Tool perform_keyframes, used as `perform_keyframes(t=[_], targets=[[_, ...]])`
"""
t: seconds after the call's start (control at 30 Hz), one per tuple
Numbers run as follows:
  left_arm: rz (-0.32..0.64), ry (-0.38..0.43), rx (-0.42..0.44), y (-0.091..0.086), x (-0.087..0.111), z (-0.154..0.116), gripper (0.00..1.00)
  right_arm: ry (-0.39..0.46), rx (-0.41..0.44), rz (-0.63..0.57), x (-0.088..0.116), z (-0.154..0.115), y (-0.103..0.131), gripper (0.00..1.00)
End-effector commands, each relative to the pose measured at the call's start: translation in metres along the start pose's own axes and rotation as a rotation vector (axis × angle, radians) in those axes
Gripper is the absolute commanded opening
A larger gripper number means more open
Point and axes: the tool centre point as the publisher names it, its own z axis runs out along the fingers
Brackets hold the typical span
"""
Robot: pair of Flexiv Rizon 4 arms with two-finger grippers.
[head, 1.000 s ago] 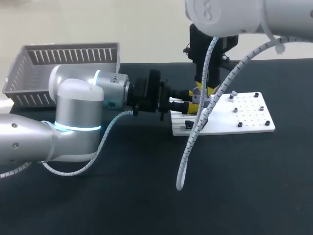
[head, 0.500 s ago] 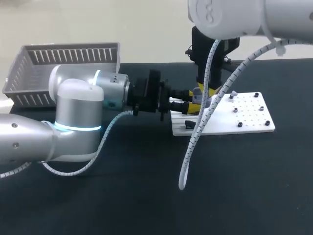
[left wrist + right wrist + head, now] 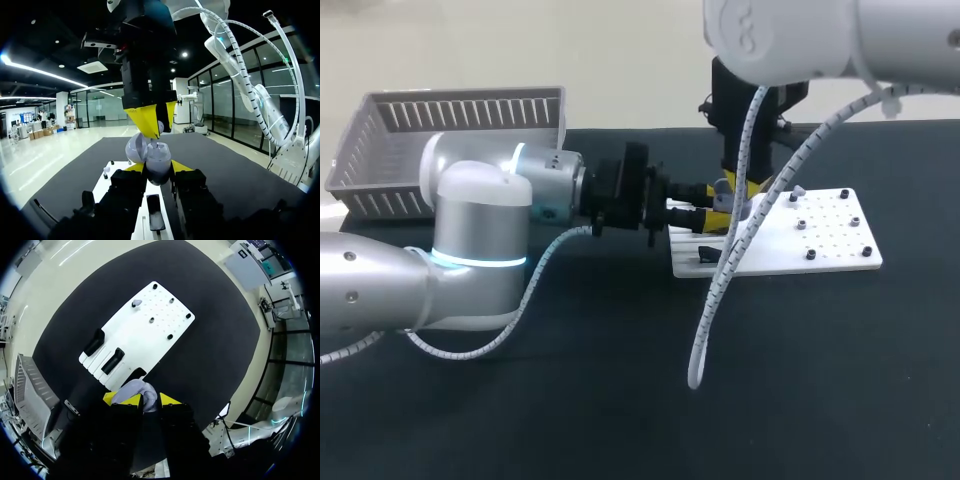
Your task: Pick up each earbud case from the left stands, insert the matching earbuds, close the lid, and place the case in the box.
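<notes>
Earbud case [image 3: 159,162], lavender, is held up over black surface [image 3: 620,400], well apart from grey box [image 3: 470,112] at far L; box contents can't be made out. White board [image 3: 145,325] lies under the case, and all three black stands [image 3: 114,360] look bare. L gripper [image 3: 712,212] lies sideways, clamped on case body from 2 sides, lid open. R gripper [image 3: 157,131] hangs tips-down right over the open case, fingers narrow, pinching a small pale earbud [image 3: 160,125] as far as can be seen. One grey piece [image 3: 136,303], prob. a 2nd bud, sits on a board peg. Progress, judged: pickup done, insertion in hand. Left to do: seat bud(s), shut lid, carry case to box.
</notes>
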Motion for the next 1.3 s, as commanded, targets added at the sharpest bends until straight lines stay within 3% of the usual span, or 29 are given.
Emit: perform_keyframes(t=[0.03, 0.33, 0.4, 0.43, 0.47, 0.7, 0.9, 1.1, 1.3], targets=[[0.003, -0.003, -0.006, -0.002, 0.0, 0.0, 0.0, 0.0, 0.001, -0.002, 0.0, 0.002, 0.002, 0.0], [0.003, -0.003, -0.006, -0.002, 0.0, 0.0, 0.0, 0.013, -0.011, -0.007, 0.002, 0.004, 0.004, 0.0], [0.003, -0.003, -0.006, -0.002, 0.0, 0.0, 0.0, 0.018, -0.021, -0.006, 0.003, 0.003, 0.003, 0.32], [0.003, -0.003, -0.006, -0.002, 0.0, 0.0, 0.0, 0.02, -0.025, -0.006, 0.003, 0.003, 0.003, 0.86], [0.003, -0.003, -0.006, -0.002, 0.0, 0.0, 0.0, 0.022, -0.029, -0.007, 0.003, 0.002, 0.002, 1.0], [0.003, -0.003, -0.006, -0.002, 0.0, 0.0, 0.0, 0.034, -0.107, -0.084, 0.024, -0.018, -0.016, 1.0], [0.003, -0.003, -0.006, -0.002, 0.0, 0.0, 0.0, -0.085, -0.257, -0.265, 0.033, -0.041, -0.039, 1.0], [0.003, -0.003, -0.006, -0.002, 0.0, 0.0, 0.0, -0.23, -0.39, -0.295, 0.019, -0.056, -0.065, 1.0], [0.003, -0.003, -0.006, -0.002, 0.0, 0.0, 0.0, -0.267, -0.472, -0.286, -0.003, -0.063, -0.082, 1.0]])
